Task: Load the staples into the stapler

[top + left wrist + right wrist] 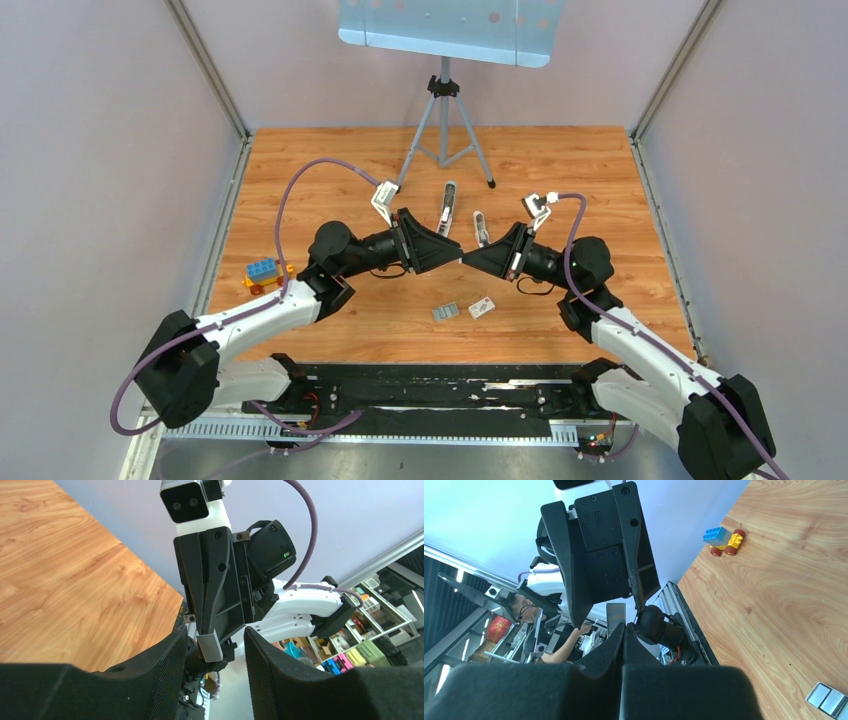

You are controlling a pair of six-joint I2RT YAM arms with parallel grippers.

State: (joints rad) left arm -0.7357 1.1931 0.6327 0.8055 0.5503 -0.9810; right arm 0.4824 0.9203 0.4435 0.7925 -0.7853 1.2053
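**Staples pinched mid-air, stapler parked on the wood**

A wooden tabletop (pixel 300 160) is boxed in by plain pale walls, with a tripod (pixel 443 125) stood at the far side under a light blue panel (pixel 445 30). The two arms are brought tip to tip above the middle of the tabletop.

The right claw (pixel 206 630) is seen squeezed together on the staples (pixel 210 647), a little grey metal block that sticks out past its tips. The left claw (pixel 457 256) is held apart, one finger on each side of that block, and gaps can be made out on both sides, so no contact is seen there.

The stapler (pixel 448 205) is laid on the tabletop just beyond the claws, long and slim. A second slim pale piece (pixel 480 228) is laid beside it; whether the two are joined can't be told.

Nearer the arm bases, a few grey blocks (pixel 445 312) are laid side by side, next to a small white carton (pixel 482 308) with a reddish mark. A blue and yellow toy car (pixel 262 272) is parked well off to the left.
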